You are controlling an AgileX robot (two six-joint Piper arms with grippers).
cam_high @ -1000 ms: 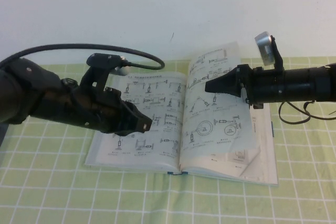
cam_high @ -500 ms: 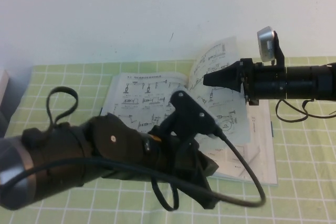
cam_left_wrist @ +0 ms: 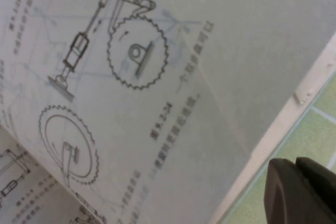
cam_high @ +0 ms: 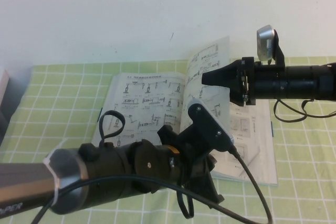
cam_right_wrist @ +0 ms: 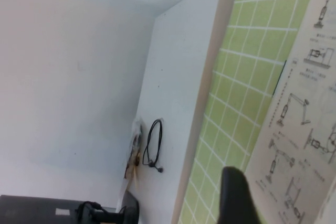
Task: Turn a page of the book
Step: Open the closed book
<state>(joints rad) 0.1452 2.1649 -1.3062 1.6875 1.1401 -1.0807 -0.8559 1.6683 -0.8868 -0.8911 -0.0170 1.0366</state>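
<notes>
The book [cam_high: 142, 103] lies open on the green checked cloth. Its page [cam_high: 210, 59], printed with small mechanism drawings, stands lifted over the right half. My right gripper [cam_high: 206, 78] comes in from the right and is wide open at the page at mid-height. In the right wrist view only one of its fingers [cam_right_wrist: 239, 198] shows, with the book's left leaf [cam_right_wrist: 310, 103] past it. My left arm [cam_high: 157, 169] lies across the front of the book. My left gripper [cam_left_wrist: 302, 192] is shut and empty, over the cloth beside the book's edge, close to the wheel drawings [cam_left_wrist: 137, 52].
The green checked cloth [cam_high: 63, 93] covers the table up to a white wall [cam_high: 105, 14]. A pale box [cam_high: 3, 95] sits at the far left edge. The left arm's cable [cam_high: 247, 182] loops over the book's front right corner.
My left arm has swung from the book's left side across to its front right, low and close to the page. My right gripper has held the page up, now slightly more upright.
</notes>
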